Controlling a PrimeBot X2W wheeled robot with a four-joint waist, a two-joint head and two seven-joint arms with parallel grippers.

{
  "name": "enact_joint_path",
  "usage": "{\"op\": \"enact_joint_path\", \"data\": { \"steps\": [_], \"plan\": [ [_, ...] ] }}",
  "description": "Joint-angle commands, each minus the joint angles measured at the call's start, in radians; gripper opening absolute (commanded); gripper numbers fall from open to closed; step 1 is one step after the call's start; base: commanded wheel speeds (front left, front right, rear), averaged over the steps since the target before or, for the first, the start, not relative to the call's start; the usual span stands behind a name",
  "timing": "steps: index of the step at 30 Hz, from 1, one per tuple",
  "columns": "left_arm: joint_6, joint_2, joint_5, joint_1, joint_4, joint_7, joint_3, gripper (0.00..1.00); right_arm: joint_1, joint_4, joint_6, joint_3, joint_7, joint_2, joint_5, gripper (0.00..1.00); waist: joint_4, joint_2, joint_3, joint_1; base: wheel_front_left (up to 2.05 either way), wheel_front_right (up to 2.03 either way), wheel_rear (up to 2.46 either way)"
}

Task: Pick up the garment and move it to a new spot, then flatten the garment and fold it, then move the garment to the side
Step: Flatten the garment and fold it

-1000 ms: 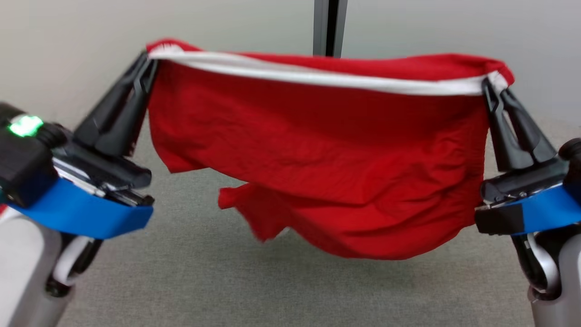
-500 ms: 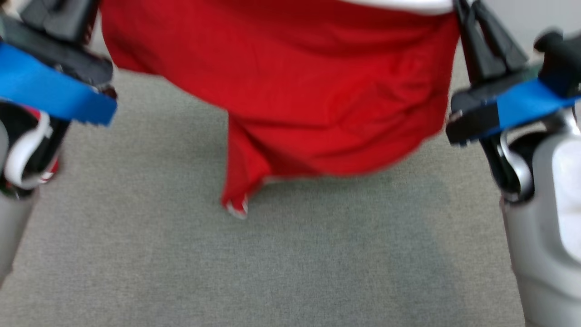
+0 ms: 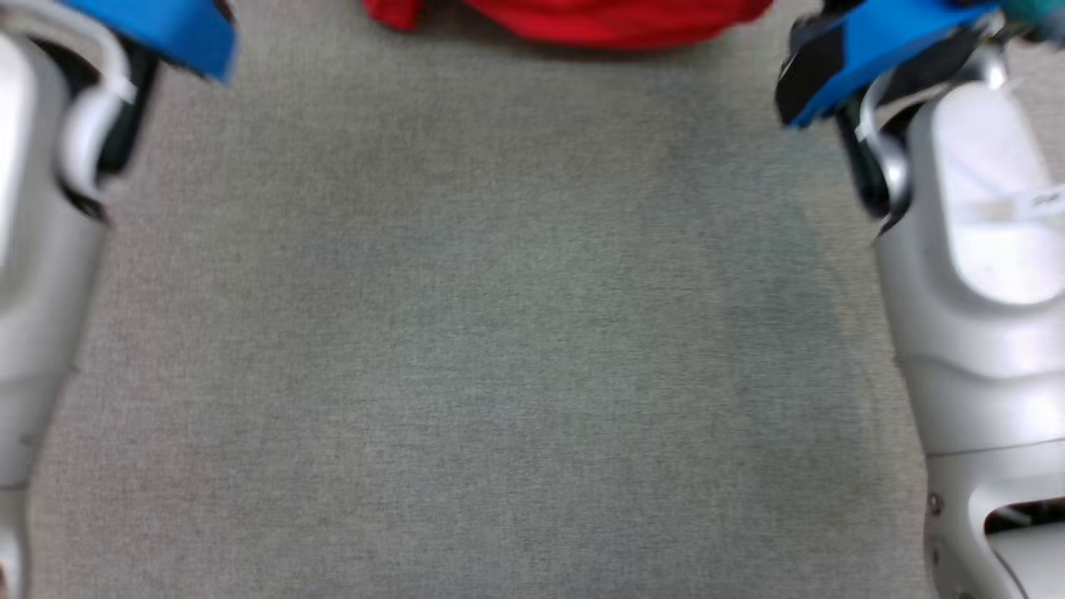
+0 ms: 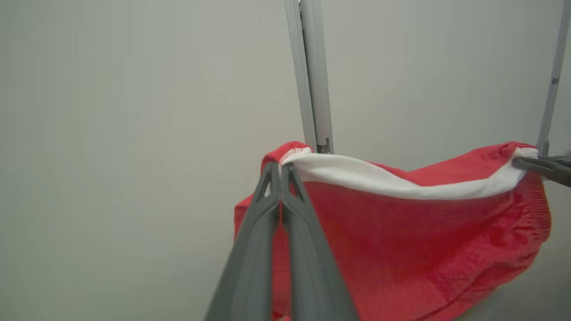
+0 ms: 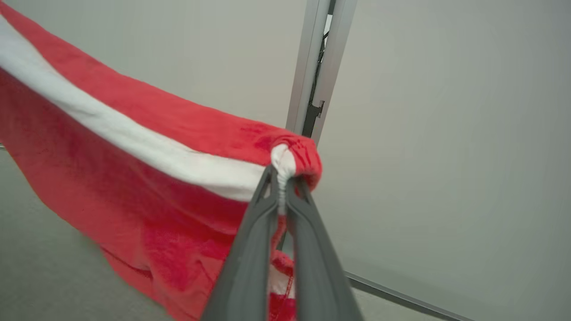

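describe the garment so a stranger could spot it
Find the pale wall with the grey metal post. In front of it the garment hangs stretched between the left hand and the right hand. It is bright red with a white band along its top edge.

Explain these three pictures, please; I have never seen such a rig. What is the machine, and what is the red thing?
This is a two-armed robot. One picture comes from a camera on its head, looking down at a grey fabric surface; the pale shapes at the sides are its left forearm and right forearm. The other two come from wrist cameras, each looking along that arm's two dark fingers. The left gripper and the right gripper are each shut on one end of the white band of a red garment, which hangs stretched between them before a pale wall with a metal post. The head view catches the garment's lower edge at its top.
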Motion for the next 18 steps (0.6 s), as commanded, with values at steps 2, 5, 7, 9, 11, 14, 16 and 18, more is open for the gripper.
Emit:
{"op": "enact_joint_path", "data": {
  "steps": [2, 5, 7, 9, 11, 14, 16, 18],
  "plan": [
    [-0.007, -0.022, 0.012, 0.052, 0.049, -0.042, -0.053, 0.0, 0.048, 0.077, 0.0, 0.017, -0.053, 0.005, -0.02, 0.0, 0.019, 0.0, 0.028, -0.0003, 0.0, 0.0, 0.0],
    [-0.008, -0.033, 0.01, 0.098, 0.072, -0.09, -0.101, 0.0, 0.082, 0.125, 0.0, 0.027, -0.106, 0.008, -0.004, 0.0, 0.016, 0.0, 0.033, -0.0003, 0.0, 0.0, 0.0],
    [-0.008, -0.032, 0.0, 0.138, 0.068, -0.119, -0.12, 0.0, 0.115, 0.136, 0.0, 0.039, -0.133, 0.01, -0.002, 0.0, 0.011, 0.0, 0.031, -0.0003, 0.0, 0.0, 0.0],
    [-0.007, -0.027, -0.01, 0.189, 0.051, -0.144, -0.115, 0.0, 0.156, 0.127, 0.0, 0.045, -0.151, 0.011, 0.014, 0.0, 0.005, 0.0, 0.024, -0.0003, 0.0, 0.0, 0.0],
    [0.006, -0.017, -0.013, 0.246, 0.017, -0.159, -0.1, 0.0, 0.202, 0.099, 0.0, 0.049, -0.163, 0.013, 0.029, 0.0, 0.002, 0.0, 0.011, -0.0003, 0.0, 0.0, 0.0],
    [0.033, -0.008, -0.011, 0.36, -0.051, -0.168, -0.076, 0.0, 0.297, 0.041, 0.0, 0.05, -0.17, 0.014, 0.056, 0.0, 0.002, 0.0, -0.018, -0.0003, 0.0, 0.0, 0.0],
    [0.052, -0.001, -0.001, 0.434, -0.114, -0.169, -0.052, 0.0, 0.364, -0.013, 0.0, 0.052, -0.17, 0.014, 0.066, 0.0, 0.004, 0.0, -0.041, -0.0003, 0.0, 0.0, 0.0],
    [0.063, 0.004, 0.008, 0.472, -0.145, -0.169, -0.04, 0.0, 0.397, -0.045, 0.0, 0.053, -0.171, 0.014, 0.068, 0.0, 0.005, 0.0, -0.053, -0.0003, 0.0, 0.0, 0.0]
  ]
}}
